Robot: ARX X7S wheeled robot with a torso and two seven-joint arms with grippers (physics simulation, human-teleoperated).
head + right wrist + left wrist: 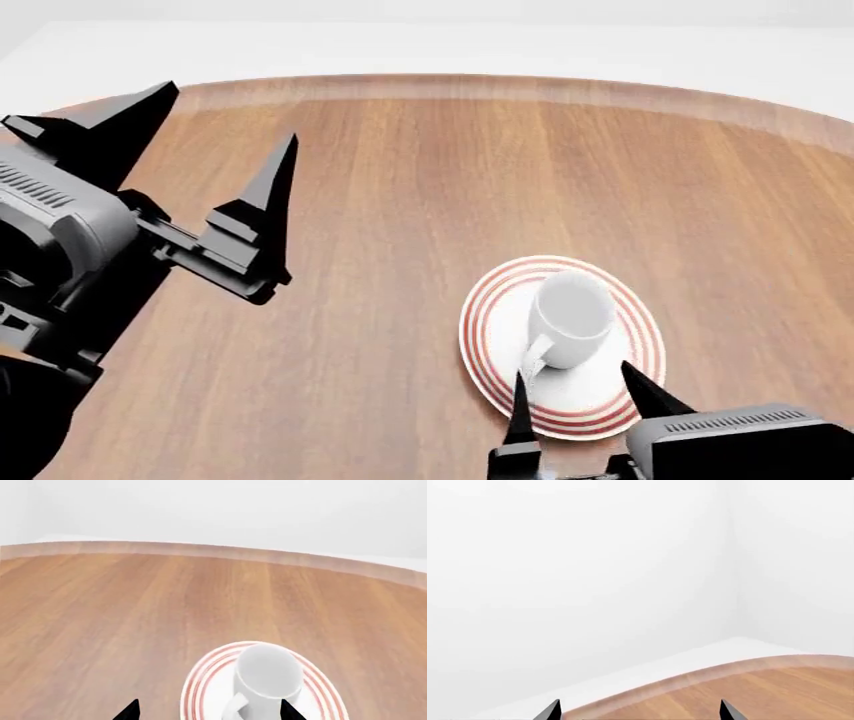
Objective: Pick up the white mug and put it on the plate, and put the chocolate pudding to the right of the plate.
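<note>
Sitting upright on the plate [487, 345] already: mug [571, 318], handle toward the near edge, just ahead of right gripper [582, 400], jaws wide, holding nothing. Left gripper [220, 150] also spread, empty, well off toward left edge. Pudding nowhere in view.

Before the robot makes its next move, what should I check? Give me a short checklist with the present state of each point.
1. White mug stands on the plate: ok.
2. Mug upright, handle toward the robot: ok.
3. Right gripper has its jaws open, apart from the mug: ok.
4. Left gripper has its jaws open and holds nothing: ok.
5. Chocolate pudding located: not ok, it appears in no view.
6. Table to the right of the plate is bare wood for the pudding: ok, as far as the head view shows.
</note>
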